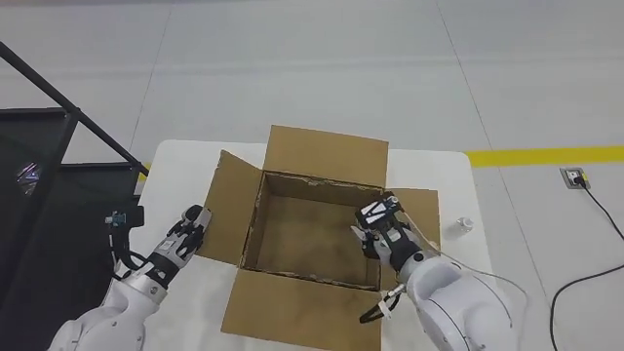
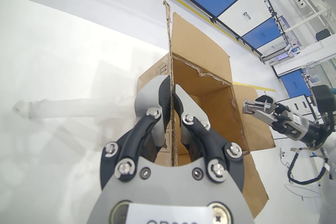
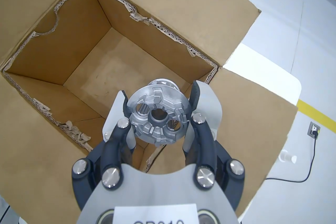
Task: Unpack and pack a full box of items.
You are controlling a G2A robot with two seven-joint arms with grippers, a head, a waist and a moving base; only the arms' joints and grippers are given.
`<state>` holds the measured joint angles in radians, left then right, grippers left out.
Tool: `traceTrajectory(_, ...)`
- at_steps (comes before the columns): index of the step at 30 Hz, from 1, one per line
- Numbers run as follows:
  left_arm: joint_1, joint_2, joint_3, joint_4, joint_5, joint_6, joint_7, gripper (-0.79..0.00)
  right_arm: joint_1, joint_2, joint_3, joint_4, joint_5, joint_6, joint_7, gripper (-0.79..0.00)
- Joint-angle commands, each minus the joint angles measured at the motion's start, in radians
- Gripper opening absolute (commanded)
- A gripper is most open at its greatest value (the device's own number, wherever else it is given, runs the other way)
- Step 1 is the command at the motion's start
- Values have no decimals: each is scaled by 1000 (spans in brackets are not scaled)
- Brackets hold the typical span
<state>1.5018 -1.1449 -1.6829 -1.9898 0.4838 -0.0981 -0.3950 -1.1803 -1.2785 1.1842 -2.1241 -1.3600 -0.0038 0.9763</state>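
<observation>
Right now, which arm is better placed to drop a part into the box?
Right. The right gripper holds a metal part over the open box, so it likely only needs to lower and release. The left gripper is clamped on a side flap, outside the box.

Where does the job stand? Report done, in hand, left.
Done: the box is open, flaps out, its visible floor bare. In hand: the right end effector grips a metal part above the opening; the left end effector pinches a side flap. Left: can't tell whether that part is going in or coming out.
</observation>
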Motion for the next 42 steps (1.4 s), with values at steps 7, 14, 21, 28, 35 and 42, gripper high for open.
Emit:
traceTrajectory(7, 25, 2, -45, 4, -20, -10, 16, -785, -75, 10, 77, -97, 16, -37, -2, -785)
traceTrajectory(14, 42, 5, -79, 23, -28, -35, 9, -785, -125, 19, 145, -169, 43, -68, 40, -785)
traceTrajectory(21, 36, 11, -117, 62, -45, -67, -16, -785, -181, 29, 243, -226, 99, -103, 101, -785)
traceTrajectory(28, 24, 14, -141, 85, -80, -83, -14, -785, -234, 38, 365, -226, 189, -115, 153, -785)
traceTrajectory(35, 36, 16, -154, 83, -116, -116, -31, 0, -255, 41, 397, -226, 221, -115, 167, -785)
traceTrajectory(42, 46, 19, -170, 83, -144, -155, -43, 0, -255, 41, 397, -226, 221, -115, 167, -785)
